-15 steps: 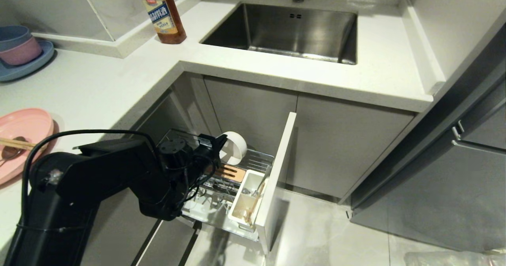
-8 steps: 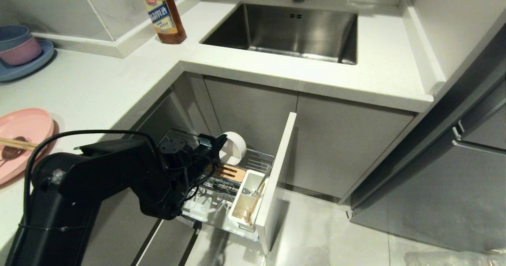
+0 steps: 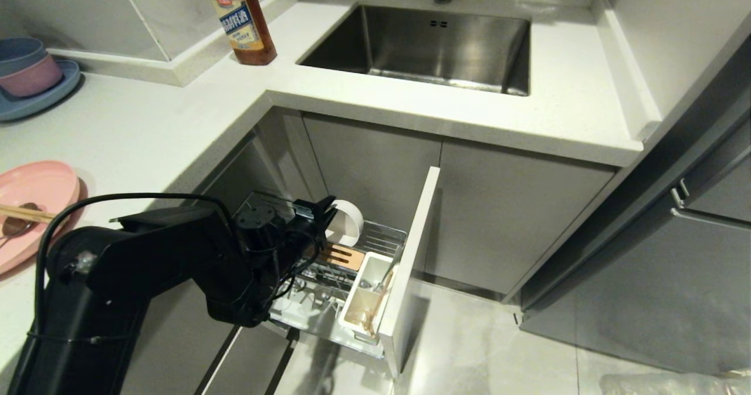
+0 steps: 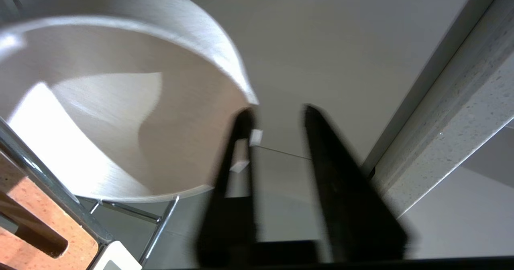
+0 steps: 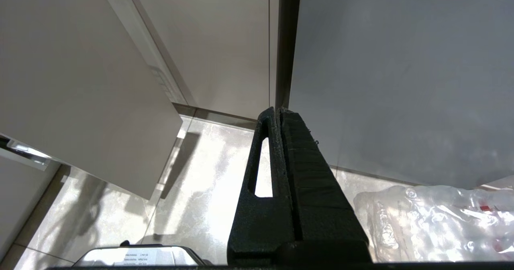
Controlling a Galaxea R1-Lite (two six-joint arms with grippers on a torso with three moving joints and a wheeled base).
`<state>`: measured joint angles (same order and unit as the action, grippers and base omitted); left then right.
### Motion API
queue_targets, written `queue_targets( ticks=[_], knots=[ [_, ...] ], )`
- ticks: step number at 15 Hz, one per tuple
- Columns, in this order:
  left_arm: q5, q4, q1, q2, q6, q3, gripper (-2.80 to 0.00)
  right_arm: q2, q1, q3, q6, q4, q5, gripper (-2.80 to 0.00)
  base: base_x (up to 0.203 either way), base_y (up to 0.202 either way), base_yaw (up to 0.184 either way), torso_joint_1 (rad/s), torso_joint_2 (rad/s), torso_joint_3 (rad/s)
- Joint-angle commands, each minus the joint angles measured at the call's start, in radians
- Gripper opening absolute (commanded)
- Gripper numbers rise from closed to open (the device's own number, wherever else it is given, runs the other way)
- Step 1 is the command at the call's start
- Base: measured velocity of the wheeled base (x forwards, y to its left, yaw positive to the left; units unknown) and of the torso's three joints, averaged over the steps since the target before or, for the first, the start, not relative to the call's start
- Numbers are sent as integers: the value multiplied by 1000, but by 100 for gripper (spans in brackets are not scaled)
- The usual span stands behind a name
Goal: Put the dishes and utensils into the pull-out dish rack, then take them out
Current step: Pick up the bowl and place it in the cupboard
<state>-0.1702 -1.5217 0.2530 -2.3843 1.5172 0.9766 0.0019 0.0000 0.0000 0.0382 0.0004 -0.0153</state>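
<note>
A: Start with the biggest pieces. Where does everything sit?

B: The pull-out dish rack (image 3: 375, 248) stands drawn out below the counter (image 3: 146, 131), at about six o'clock from the sink (image 3: 434, 46). The pink plate (image 3: 35, 195) lies on the counter at nine o'clock, chopsticks (image 3: 20, 212) and spoon (image 3: 13, 226) resting on it. The white bowl (image 3: 347, 222) stands on edge in the rack.

A: And the left end effector (image 4: 277, 117)?

B: Its fingers are parted, just beside the bowl's rim, gripping nothing. The right end effector (image 5: 279, 113) hangs clenched and empty above the floor.

A: How would that bowl handle?

B: Probably rigid, smooth and slippery; pinch the rim wall.

A: What do the views add?

B: The wrist view shows the gap best; only the head view shows the plate.
</note>
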Motion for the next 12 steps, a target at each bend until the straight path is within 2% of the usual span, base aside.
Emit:
queue_targets(
  ticks=[1,6,10,12],
  knots=[
    [-1,-8,0,-1,9,1,0,0,0,3,0,0,0,-280,0,0,0,0,0,0],
    [3,-8,0,9,6,-11,0,0,0,2,0,0,0,-280,0,0,0,0,0,0],
    [3,-8,0,85,2,-57,0,0,0,3,0,1,0,-280,0,0,0,0,0,0],
    [0,-8,0,115,-29,-86,0,0,0,3,0,1,0,-280,0,0,0,0,0,0]
  ],
)
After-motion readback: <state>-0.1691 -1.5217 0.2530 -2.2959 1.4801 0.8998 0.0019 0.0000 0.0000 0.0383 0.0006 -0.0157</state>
